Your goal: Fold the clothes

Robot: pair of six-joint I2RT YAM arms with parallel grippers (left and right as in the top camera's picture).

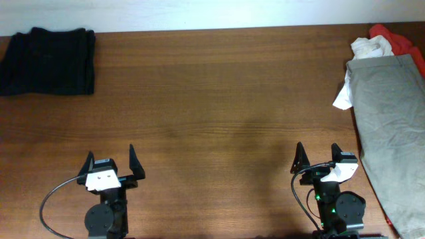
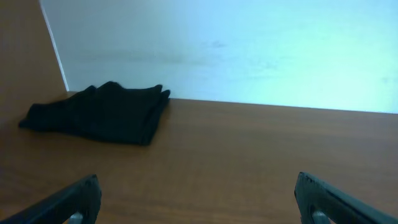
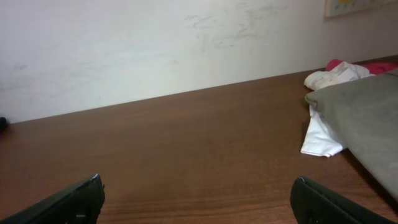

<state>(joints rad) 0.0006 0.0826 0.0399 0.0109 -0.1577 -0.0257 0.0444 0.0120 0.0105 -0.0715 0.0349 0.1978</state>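
A folded black garment point(image 1: 48, 61) lies at the table's far left corner; it also shows in the left wrist view point(image 2: 99, 113). A pile of unfolded clothes sits at the right edge: a large grey garment point(image 1: 390, 119) on top, a white one point(image 1: 367, 48) and a red one point(image 1: 397, 40) under it. The right wrist view shows the grey garment point(image 3: 364, 115), the white one point(image 3: 320, 140) and the red one point(image 3: 373, 66). My left gripper point(image 1: 111, 164) is open and empty near the front edge. My right gripper point(image 1: 317, 158) is open and empty, just left of the grey garment.
The brown wooden table point(image 1: 212, 113) spans the view. A white wall point(image 3: 155, 43) runs behind its far edge. The grey garment hangs over the table's right front corner.
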